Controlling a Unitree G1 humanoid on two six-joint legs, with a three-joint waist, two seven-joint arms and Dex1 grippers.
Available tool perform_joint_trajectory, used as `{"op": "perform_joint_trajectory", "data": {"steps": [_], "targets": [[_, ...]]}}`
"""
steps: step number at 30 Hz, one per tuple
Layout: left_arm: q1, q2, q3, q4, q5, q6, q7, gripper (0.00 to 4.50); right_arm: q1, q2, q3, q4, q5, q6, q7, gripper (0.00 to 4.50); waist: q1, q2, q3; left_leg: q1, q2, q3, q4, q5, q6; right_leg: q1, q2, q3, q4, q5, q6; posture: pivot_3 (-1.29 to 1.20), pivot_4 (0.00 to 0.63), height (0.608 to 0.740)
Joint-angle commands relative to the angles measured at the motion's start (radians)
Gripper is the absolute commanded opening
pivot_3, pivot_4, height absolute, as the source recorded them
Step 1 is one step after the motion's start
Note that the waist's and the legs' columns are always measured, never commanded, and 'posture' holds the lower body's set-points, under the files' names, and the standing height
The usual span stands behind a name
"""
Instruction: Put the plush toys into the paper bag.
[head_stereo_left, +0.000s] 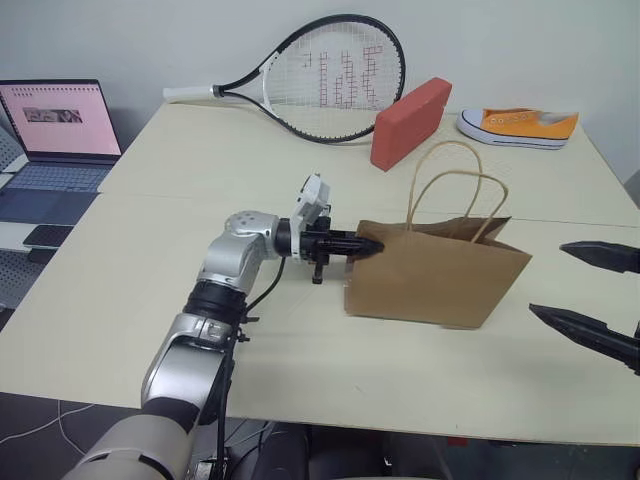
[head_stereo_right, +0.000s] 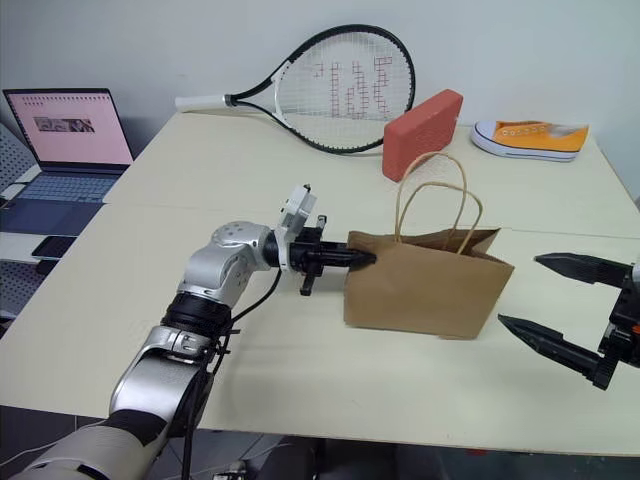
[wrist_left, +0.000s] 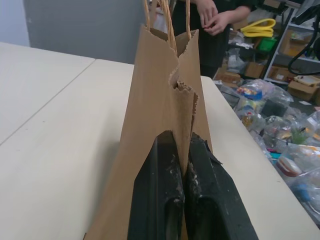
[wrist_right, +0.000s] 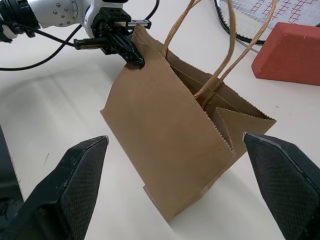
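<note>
paper bag (head_stereo_left: 440, 275) rim pinched by left gripper (head_stereo_left: 368, 245).

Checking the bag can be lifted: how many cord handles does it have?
2: both tan cord handles rise side by side from the top of the paper bag, one loop behind the other; the left gripper pinches its side edge.

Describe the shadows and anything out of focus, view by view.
Left eye view: soft even light, a faint shadow under the paper bag. Left wrist view: the left tool, shut on the bag's edge, looks soft up close. Right wrist view: the open right tool's fingers are sharp, and so is the bag.
</note>
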Motion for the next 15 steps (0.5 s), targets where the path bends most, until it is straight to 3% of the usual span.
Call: {"op": "perform_joint_trajectory", "data": {"steps": [1, 5, 6, 10, 15], "targets": [[-0.016, 0.001, 0.003, 0.005, 0.002, -0.008, -0.02, 0.05, -0.018, -0.016, 0.01, 0.012, -0.011, -0.022, 0.002, 4.5, 0.0, 0.0, 0.0, 0.0, 0.0, 0.0, 0.0, 0.0, 0.0, 0.0, 0.0, 0.0, 0.0, 0.0, 0.0, 0.0, 0.15, 0.74], [-0.047, -0.012, -0.012, 0.098, 0.065, -0.105, -0.003, 0.05, -0.028, -0.018, 0.034, 0.018, -0.025, -0.028, 0.005, 4.5, 0.001, 0.0, 0.0, 0.0, 0.0, 0.0, 0.0, 0.0, 0.0, 0.0, 0.0, 0.0, 0.0, 0.0, 0.0, 0.0, 0.15, 0.74], [-0.058, -0.012, -0.019, 0.133, 0.098, -0.161, 0.014, 0.24, -0.029, -0.018, 0.038, 0.019, -0.026, -0.029, 0.005, 4.5, 0.001, 0.0, 0.0, 0.0, 0.0, 0.0, 0.0, 0.0, 0.0, 0.0, 0.0, 0.0, 0.0, 0.0, 0.0, 0.0, 0.15, 0.74], [-0.106, -0.019, 0.004, 0.209, 0.118, -0.239, 0.026, 1.3, -0.032, -0.014, 0.05, 0.009, -0.021, -0.027, 0.0, 4.5, 0.001, 0.0, 0.0, 0.0, 0.0, 0.0, 0.0, 0.0, 0.0, 0.0, 0.0, 0.0, 0.0, 0.0, 0.0, 0.0, 0.15, 0.74], [-0.084, 0.022, 0.012, 0.147, 0.101, -0.209, -0.014, 2.88, -0.025, 0.0, 0.062, -0.007, -0.02, -0.029, -0.009, 4.5, -0.002, 0.0, 0.0, 0.0, 0.0, 0.0, -0.001, 0.0, 0.0, 0.0, 0.0, 0.0, 0.0, 0.0, 0.001, 0.0, 0.15, 0.74]]}}
